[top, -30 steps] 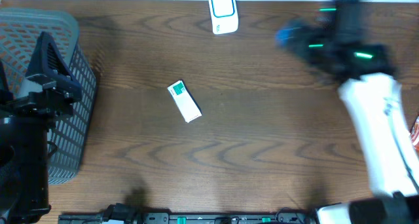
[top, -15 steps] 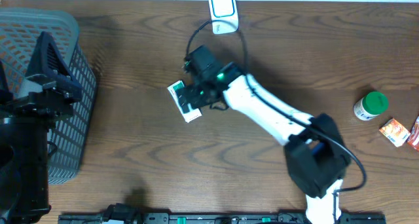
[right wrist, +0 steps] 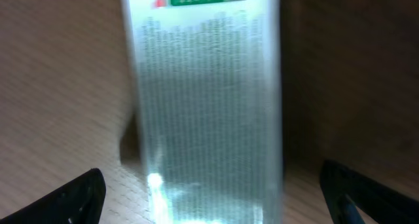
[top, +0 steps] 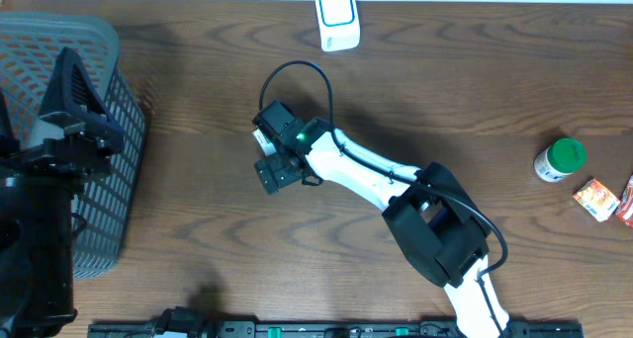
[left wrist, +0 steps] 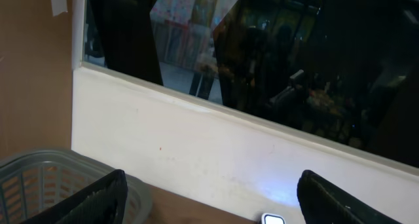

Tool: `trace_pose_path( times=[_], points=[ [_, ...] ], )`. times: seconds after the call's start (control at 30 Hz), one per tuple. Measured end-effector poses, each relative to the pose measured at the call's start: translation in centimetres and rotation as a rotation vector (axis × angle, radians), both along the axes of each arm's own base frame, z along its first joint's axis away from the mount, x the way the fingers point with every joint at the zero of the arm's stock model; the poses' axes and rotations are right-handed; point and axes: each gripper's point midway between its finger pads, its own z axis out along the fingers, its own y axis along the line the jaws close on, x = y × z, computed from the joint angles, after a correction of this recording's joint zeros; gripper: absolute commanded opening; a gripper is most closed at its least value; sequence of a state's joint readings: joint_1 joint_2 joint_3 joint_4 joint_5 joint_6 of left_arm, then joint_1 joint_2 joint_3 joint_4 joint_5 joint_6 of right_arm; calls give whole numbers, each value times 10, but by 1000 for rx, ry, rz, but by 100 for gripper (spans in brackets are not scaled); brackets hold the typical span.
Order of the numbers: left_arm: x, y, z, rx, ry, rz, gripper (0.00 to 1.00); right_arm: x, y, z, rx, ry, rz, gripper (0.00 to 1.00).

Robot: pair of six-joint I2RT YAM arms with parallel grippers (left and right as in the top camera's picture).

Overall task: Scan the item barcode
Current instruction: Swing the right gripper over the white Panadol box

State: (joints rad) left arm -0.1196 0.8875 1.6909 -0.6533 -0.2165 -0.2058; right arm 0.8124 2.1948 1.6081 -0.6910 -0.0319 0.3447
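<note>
While I am hovering the right gripper [right wrist: 219, 188] wide open astride the box [right wrist: 206, 86], I am gripping nothing | pickup and scanner [top: 337, 17] pass are remaining | left gripper [left wrist: 209, 191] idling open, empty

The basket [top: 117, 170] stands at the left end of the table [top: 198, 249], with the left arm [top: 49, 180] over its near side. The scanner [top: 337, 18] sits at the far edge, about the middle. Nearer than it and a little left, toward the table's centre, the box [right wrist: 206, 99] lies flat under the right gripper [top: 265, 145], whose arm reaches in from the near right. At the right edge stands a bottle [top: 560, 160], with two packets [top: 596, 199] just near and right of it.
</note>
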Motion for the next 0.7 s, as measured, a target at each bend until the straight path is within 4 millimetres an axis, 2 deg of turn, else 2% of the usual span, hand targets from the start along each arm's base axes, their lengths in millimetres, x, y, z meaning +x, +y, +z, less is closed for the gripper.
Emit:
trace_pose_path(
  times=[0.1,0.43,0.57,0.7],
  points=[
    [0,0,0,0,0,0,83,0,1,0,-2,-3,2,95],
    [0,0,0,0,0,0,83,-1,-17,-5,-88,-12,-15,62],
    [0,0,0,0,0,0,83,-7,-34,-7,-168,3,-10,60],
    [0,0,0,0,0,0,83,-12,-63,-4,-309,5,-24,63]
  ],
)
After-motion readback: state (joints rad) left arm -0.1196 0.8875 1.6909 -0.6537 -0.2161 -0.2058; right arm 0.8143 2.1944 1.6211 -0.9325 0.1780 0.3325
